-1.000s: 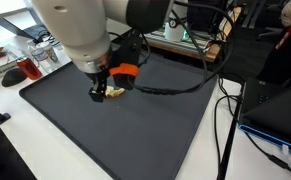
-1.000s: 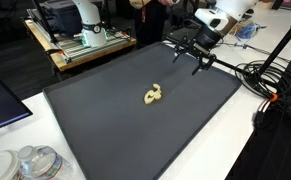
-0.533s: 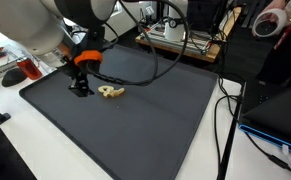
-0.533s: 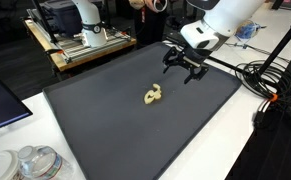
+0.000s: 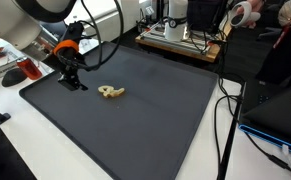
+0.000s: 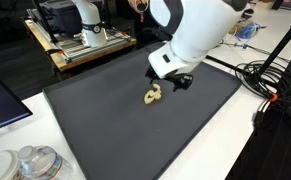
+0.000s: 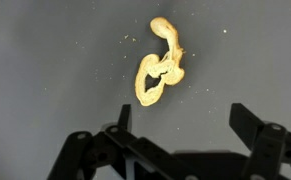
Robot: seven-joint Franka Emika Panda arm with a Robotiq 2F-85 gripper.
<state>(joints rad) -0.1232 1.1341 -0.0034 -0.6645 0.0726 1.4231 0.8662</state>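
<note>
A small yellow, looped, pretzel-like object lies on the dark grey mat. It also shows in an exterior view and in the wrist view. My gripper hangs some way above the mat, a little beside the yellow object. In the wrist view its fingers are spread wide with nothing between them. The yellow object lies just beyond the fingertips. In an exterior view the gripper is partly hidden behind the arm's white body.
A red can and a dark rounded object stand on the white table beside the mat. Black cables run along the mat's other side. A dark monitor and clear containers sit near a mat corner. A person stands at the back.
The arm has swung across the mat, and the gripper has come next to the yellow object. The yellow object has not moved.
</note>
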